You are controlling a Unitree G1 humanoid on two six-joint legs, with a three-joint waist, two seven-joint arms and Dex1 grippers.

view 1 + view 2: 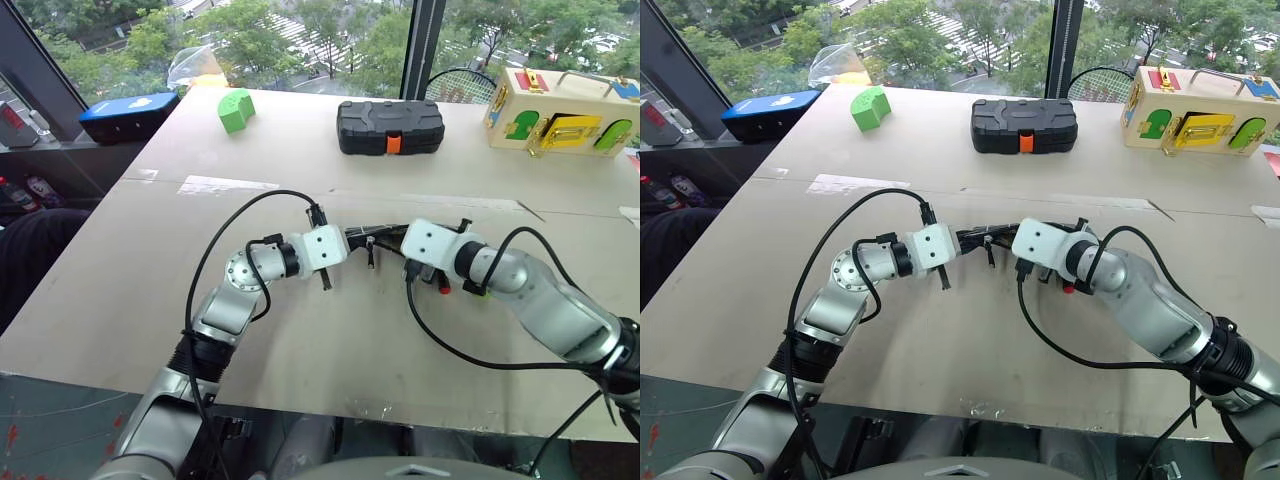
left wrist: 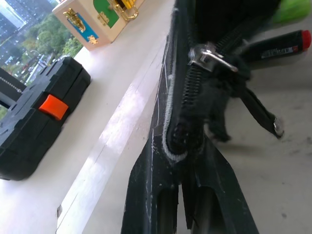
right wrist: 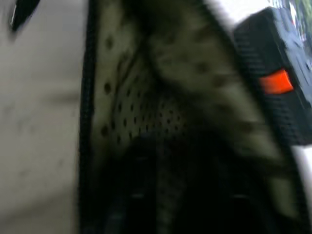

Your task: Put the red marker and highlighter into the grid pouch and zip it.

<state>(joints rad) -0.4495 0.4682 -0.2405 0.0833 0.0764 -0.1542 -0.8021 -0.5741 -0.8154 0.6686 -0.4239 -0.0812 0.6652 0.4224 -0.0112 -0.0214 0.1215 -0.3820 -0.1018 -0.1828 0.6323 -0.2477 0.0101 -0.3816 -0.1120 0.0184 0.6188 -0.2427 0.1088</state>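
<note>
Evidently we pinch the grid pouch (image 2: 168, 117) by its zipper end in our left end effector (image 2: 183, 161), holding it off the table (image 1: 330, 340) so its mouth faces the right end effector (image 1: 1012, 240), whose spread we cannot tell. Red marker (image 2: 278, 45) lies just behind; open table surrounds us.

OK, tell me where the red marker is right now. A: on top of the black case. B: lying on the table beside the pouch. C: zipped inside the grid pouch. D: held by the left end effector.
B: the red marker lies on the table beside the grid pouch.
</note>
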